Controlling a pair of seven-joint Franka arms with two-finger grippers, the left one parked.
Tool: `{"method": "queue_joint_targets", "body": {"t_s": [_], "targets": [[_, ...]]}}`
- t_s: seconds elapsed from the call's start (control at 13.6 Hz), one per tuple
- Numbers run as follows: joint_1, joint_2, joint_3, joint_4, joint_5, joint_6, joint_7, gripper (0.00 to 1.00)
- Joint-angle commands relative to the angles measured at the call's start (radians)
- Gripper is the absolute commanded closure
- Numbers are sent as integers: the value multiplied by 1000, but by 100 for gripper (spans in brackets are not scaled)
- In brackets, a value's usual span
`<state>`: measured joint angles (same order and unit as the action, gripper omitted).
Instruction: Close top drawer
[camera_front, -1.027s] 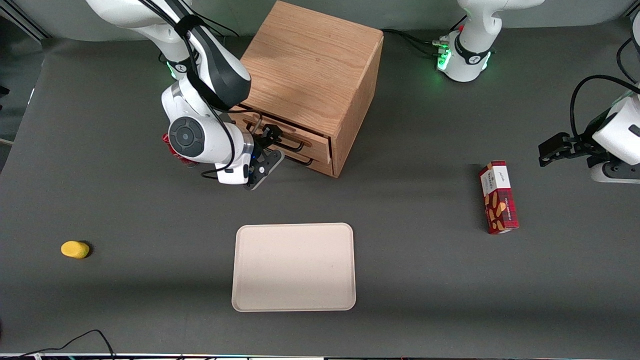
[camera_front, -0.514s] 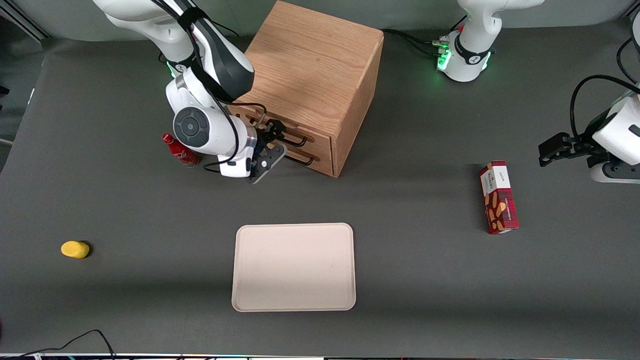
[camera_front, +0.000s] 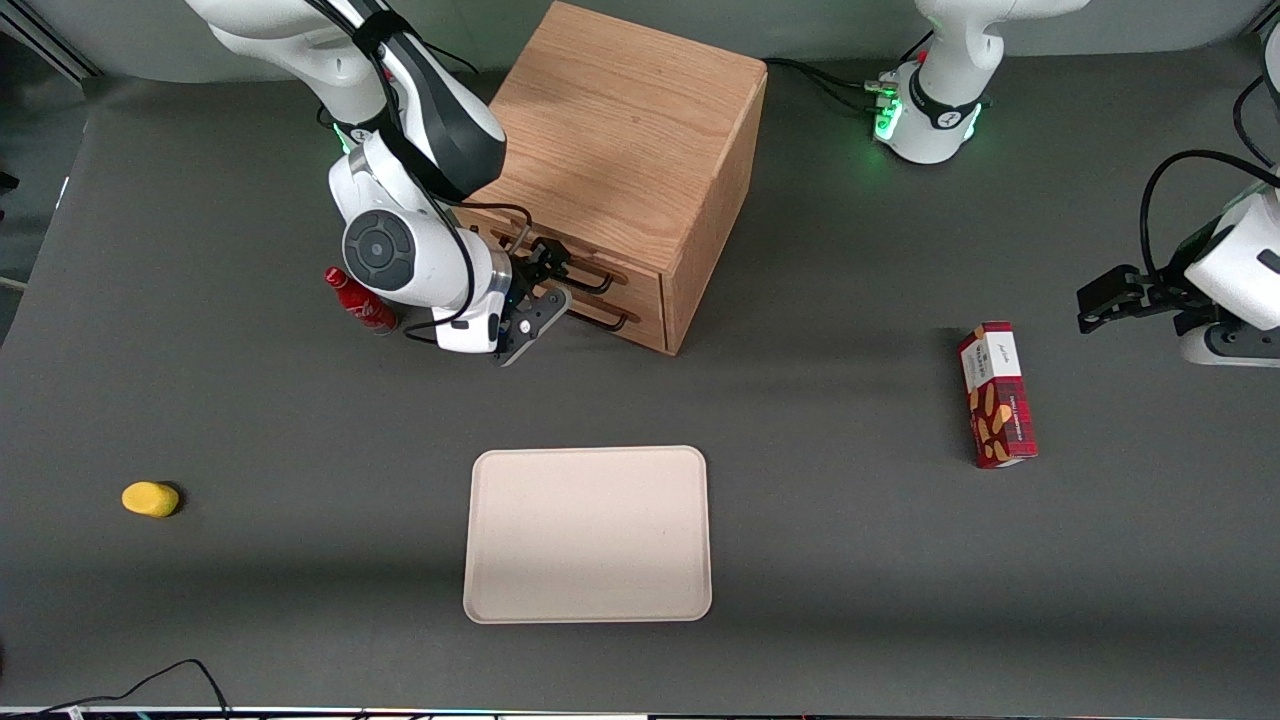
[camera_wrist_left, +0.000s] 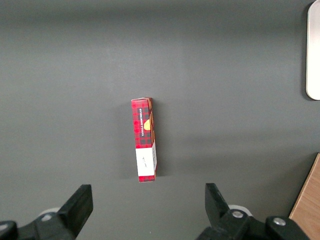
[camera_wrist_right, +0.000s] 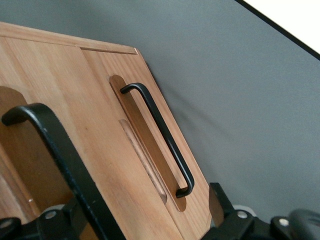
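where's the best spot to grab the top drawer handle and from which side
Take the black bar of the top drawer at mid-length, coming straight at the drawer front. The bar stands off the wood, so a finger fits under it. The gripper is open in front of the drawer, with the bar between its fingers.

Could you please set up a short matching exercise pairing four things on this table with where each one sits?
Things:
1. gripper
2. red bottle
3. tray
4. red box

Places:
A. toward the parked arm's end of the table
B. at the top drawer handle
C. nearer the front camera than the cabinet
D. beside the working arm's wrist

Pairs: 1-B, 2-D, 3-C, 4-A
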<state>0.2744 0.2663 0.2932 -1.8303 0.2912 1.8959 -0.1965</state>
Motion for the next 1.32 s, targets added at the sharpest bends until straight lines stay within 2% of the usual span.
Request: {"method": "queue_joint_targets", "body": {"t_s": [0.0, 0.44, 0.66, 0.95, 1.1, 1.25], "targets": [[-6, -30, 18, 38, 5, -90, 45, 0], [-20, -47, -2, 147, 0, -205, 49, 0], [-27, -71, -62, 285, -67, -343, 46, 0], [-49, -76, -164, 456, -89, -506, 48, 0], [-57, -79, -174, 515, -180, -537, 55, 0], [-75, -102, -189, 520, -240, -537, 199, 0]]}}
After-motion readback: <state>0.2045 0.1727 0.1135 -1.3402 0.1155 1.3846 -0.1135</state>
